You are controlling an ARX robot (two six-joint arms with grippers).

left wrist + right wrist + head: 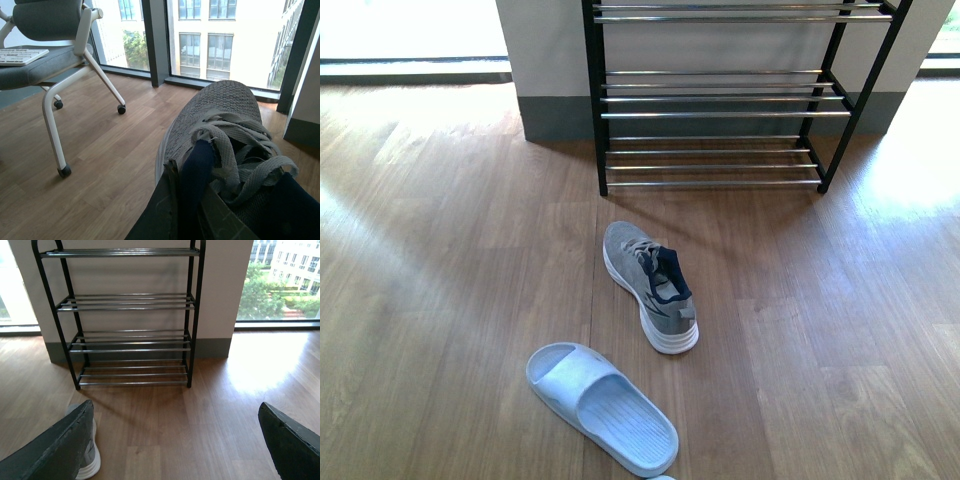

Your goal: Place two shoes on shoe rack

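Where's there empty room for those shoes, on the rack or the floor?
Every visible tier of the shoe rack is bare. The floor right of the grey sneaker is open too. It is tighter between that sneaker and the white slide sandal nearer the camera.

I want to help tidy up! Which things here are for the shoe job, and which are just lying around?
For the job: floor sneaker; held sneaker, in the left pincer; rack.

Just lying about: slide; chair; keyboard on the chair.
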